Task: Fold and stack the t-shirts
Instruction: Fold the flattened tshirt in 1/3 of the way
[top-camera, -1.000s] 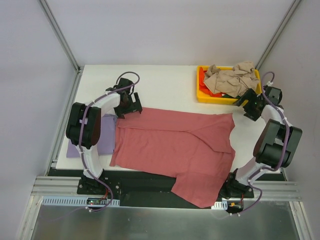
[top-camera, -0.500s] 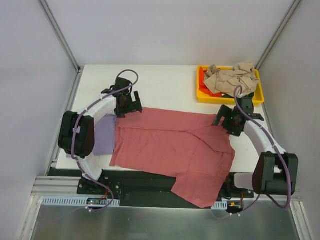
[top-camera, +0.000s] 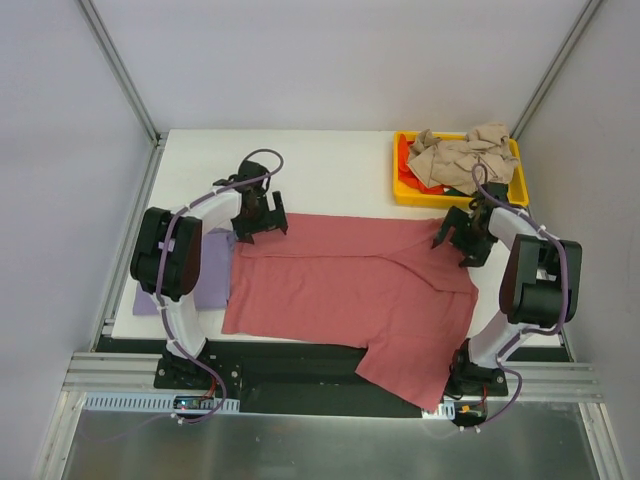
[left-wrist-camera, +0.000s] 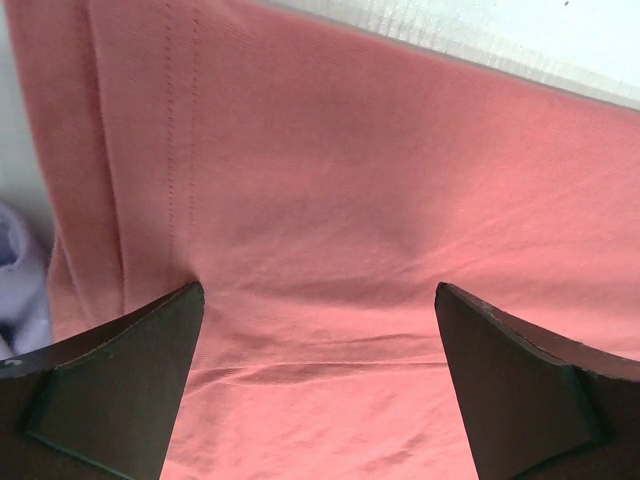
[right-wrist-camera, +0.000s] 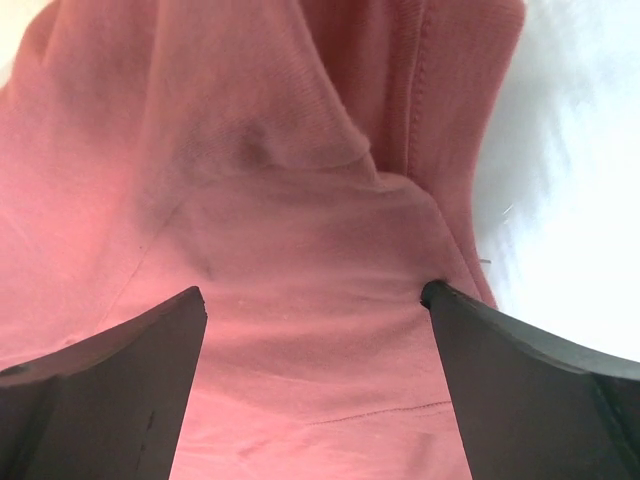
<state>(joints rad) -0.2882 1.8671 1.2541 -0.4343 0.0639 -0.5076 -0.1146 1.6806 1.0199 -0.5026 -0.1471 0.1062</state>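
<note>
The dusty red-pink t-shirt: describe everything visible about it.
The red-pink t-shirt is soft, plain knit cloth with stitched hems, spread mostly flat and lightly wrinkled on the white table. Its near right part hangs over the table's near edge. Its left edge borders a lavender shirt. The left gripper and right gripper stand at its far corners, jaws open astride the cloth.

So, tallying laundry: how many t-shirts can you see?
5: pink one spread on the table, lavender one at its left, beige one over red one and dark green one in the yellow tray; more may hide beneath.
</note>
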